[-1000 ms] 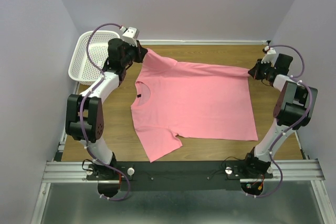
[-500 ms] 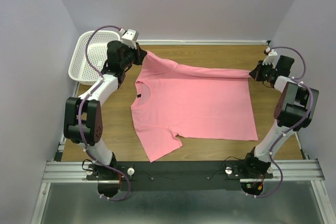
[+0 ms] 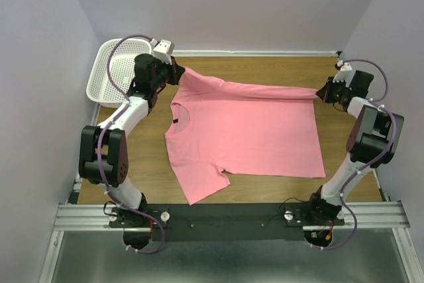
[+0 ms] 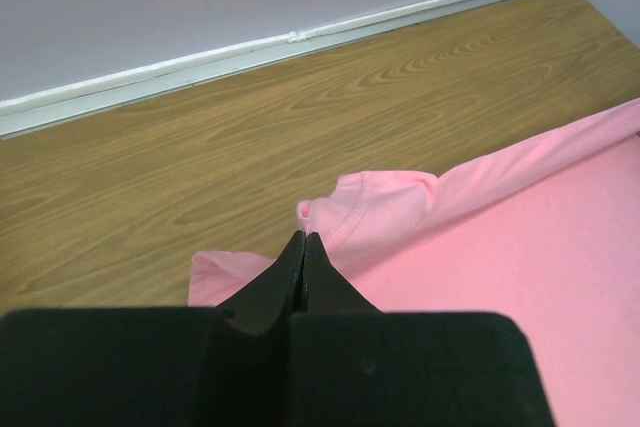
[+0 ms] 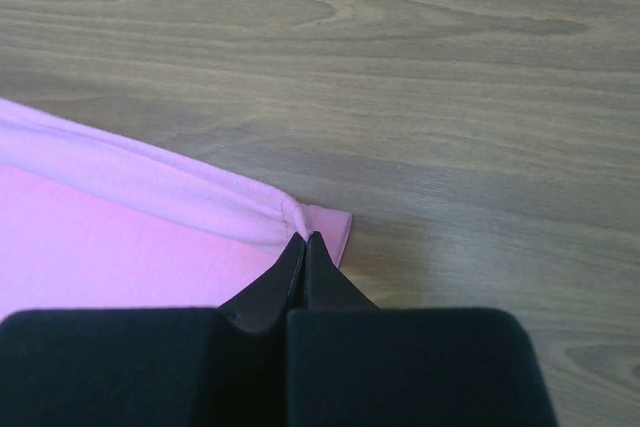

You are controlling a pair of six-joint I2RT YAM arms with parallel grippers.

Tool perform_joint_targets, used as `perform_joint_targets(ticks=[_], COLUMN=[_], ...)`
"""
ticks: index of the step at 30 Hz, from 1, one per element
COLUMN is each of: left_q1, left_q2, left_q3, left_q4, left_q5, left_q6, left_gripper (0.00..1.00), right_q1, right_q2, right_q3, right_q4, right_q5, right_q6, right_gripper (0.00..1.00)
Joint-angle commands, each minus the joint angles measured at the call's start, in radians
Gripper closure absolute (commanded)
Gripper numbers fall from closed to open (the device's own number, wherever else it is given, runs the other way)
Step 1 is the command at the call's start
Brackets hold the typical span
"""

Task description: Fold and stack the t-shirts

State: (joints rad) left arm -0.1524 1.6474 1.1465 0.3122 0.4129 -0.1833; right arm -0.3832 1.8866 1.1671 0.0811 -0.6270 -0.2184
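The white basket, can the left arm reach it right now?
Probably: the basket sits just beside the left pincer with nothing between, but that pincer is shut on the t-shirt and would have to let go first.

No readable text

No letters, numbers, labels, brand marks or signs can be made out in the overhead view or in either wrist view; the t-shirt (image 3: 245, 130) in the middle of the frame shows plain pink cloth with no print.
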Motion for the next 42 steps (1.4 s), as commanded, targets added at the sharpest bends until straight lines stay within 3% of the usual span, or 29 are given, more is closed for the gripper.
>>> perform_joint_targets(ticks=[1,42], left_q1=[0.005,0.014], left_q2=[-0.049,-0.055], left_q3=[-0.021,-0.036], left_q4=[0.01,-0.015], left_q5=[0.001,-0.059], left_q6=[0.018,0.03], left_gripper=[1.0,1.0], right_q1=[-0.016,-0.026], right_q2=[-0.029,-0.172], right_q3=[-0.02,-0.173], right_q4=[0.014,0.005], right_q5=[-0.01,-0.051], right_q6=[-0.018,-0.072], right_gripper=[0.99,0.99])
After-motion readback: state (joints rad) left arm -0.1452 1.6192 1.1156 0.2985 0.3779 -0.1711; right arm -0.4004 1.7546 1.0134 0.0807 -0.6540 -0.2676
